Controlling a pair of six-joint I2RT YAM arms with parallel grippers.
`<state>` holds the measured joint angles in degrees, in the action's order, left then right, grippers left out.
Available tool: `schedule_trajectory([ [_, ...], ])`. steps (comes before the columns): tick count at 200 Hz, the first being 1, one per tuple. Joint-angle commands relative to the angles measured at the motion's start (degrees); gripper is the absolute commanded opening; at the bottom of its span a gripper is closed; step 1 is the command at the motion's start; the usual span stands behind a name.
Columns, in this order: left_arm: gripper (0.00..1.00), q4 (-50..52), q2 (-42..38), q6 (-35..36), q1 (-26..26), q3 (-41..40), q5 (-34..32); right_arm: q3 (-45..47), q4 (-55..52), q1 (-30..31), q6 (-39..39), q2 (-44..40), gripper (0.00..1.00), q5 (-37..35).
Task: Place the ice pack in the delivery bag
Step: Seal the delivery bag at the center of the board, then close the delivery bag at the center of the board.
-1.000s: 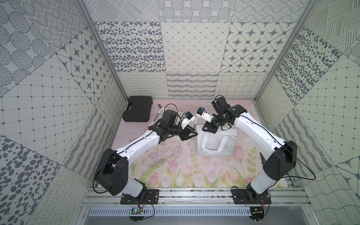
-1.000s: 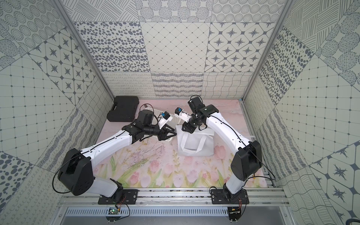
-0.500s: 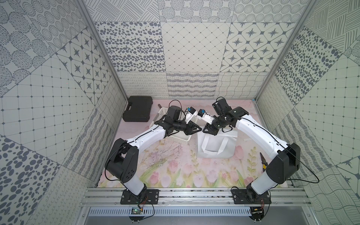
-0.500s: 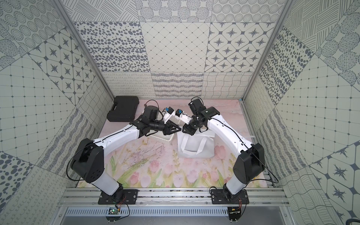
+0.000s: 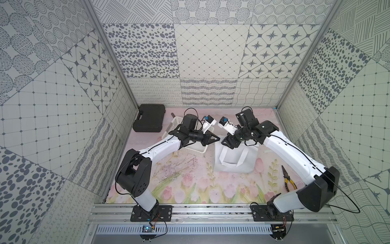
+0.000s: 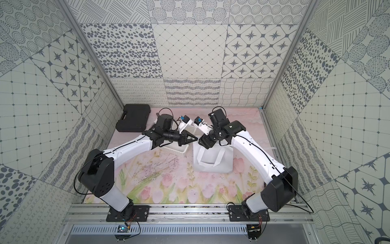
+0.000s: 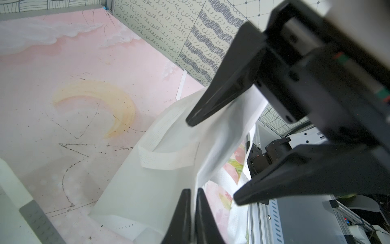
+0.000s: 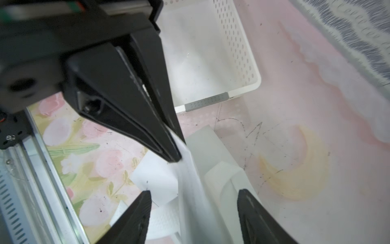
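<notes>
floral mat (image 5: 190, 186), toward its far edge: left gripper (image 8: 176, 157) pinches the rim of the delivery bag (image 5: 234, 160); right gripper (image 7: 214, 160) gapes empty beside it. a pale shape in the basket (image 8: 238, 52), probably the ice pack (image 8: 190, 61), lies toward the mat's left edge, nearer the occupied left arm.

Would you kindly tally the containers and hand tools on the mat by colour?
White: 2, the delivery bag and the basket.
Black: 1, the case.
Yellow-handled: 1, the pliers.
Total: 4.
A small dark item behind the basket is too small to identify, so it is left uncounted.
</notes>
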<state>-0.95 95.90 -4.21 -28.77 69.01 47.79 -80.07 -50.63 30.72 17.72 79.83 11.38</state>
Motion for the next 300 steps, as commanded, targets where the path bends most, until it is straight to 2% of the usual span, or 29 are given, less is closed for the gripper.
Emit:
schedule_trajectory([
  [1,0.33,3.6,-0.1,1.5,-0.2,2.9,1.1,3.3,7.9,-1.0,-6.1,-8.3,0.74,-7.3],
  [40,0.42,9.7,-0.3,2.7,-0.1,7.8,1.9,12.4,11.1,-2.1,-11.5,-21.4,0.77,-14.4],
  [74,0.45,17.7,1.4,3.6,-0.2,14.5,2.7,20.4,12.6,-2.6,-16.3,-32.7,0.80,-19.9],
  [94,0.46,19.9,3.4,2.8,-0.9,18.8,3.4,25.2,12.9,-2.8,-19.9,-39.0,0.81,-21.3],
  [134,0.51,26.3,10.4,6.0,-5.1,30.7,4.1,34.4,14.0,-2.9,-27.2,-47.7,0.81,-22.3],
  [171,0.54,35.0,18.7,7.1,-7.7,42.6,7.3,39.2,17.8,-3.4,-28.7,-48.5,0.76,-22.2],
  [210,0.54,41.5,25.1,8.4,-10.0,51.3,8.9,41.4,23.7,-6.8,-29.0,-46.1,0.62,-17.8],
  [232,0.53,43.0,26.4,9.1,-10.6,52.8,8.1,42.3,26.8,-9.1,-30.0,-44.3,0.53,-14.8],
  [274,0.47,44.4,26.8,10.7,-10.9,52.7,6.4,44.7,34.7,-14.7,-31.2,-40.8,0.45,-8.0],
  [300,0.38,45.2,26.9,12.1,-11.4,52.7,4.9,44.5,39.1,-18.5,-31.9,-36.7,0.41,-2.6],
])
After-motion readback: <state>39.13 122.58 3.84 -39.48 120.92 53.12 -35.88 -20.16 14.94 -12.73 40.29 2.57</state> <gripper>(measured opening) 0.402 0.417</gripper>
